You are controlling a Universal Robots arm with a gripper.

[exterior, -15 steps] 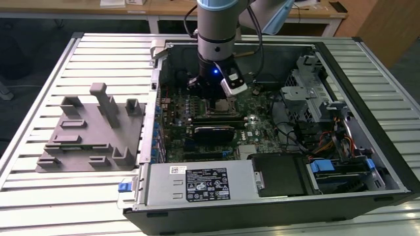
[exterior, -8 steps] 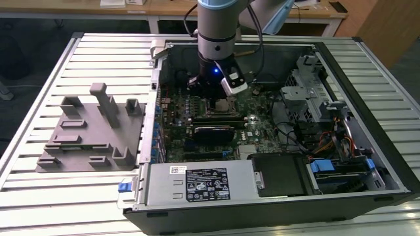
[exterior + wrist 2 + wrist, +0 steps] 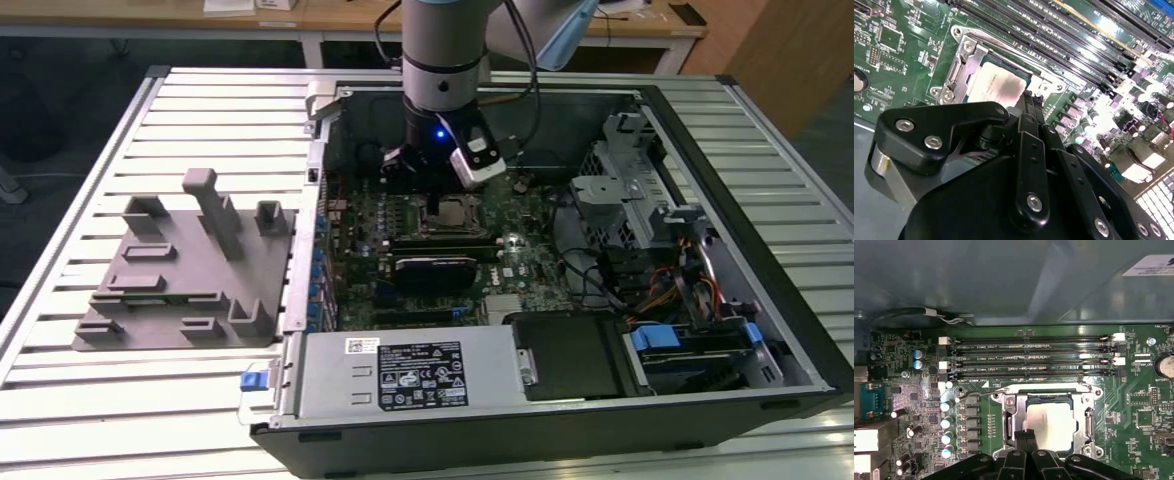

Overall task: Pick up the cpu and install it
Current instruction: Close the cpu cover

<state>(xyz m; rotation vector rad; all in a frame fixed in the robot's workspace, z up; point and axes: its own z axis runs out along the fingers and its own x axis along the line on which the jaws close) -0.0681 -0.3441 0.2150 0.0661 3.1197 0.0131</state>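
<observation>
Near wall of the black open computer case: silver labelled metal box along it. Behind that, on the green motherboard, sat a black rectangular block, then the dark metal-framed square socket, about mid-board. The cpu, a thin square chip with a silvery-white top, lay flat inside that socket, not in the tool. The black two-finger gripper hung right at the chip's edge, fingers drawn together with nothing between them. Couldn't tell if the tips touched the chip. Long black memory slots ran beyond the socket, toward the case's far wall. A grey plastic fixture stood on the slatted metal table, to the exterior view's left of the case.

My read: pickup done, install at the seating end. Couldn't tell if the socket was clamped shut. Next move calls for a straight, light path, with no side load on the chip.
</observation>
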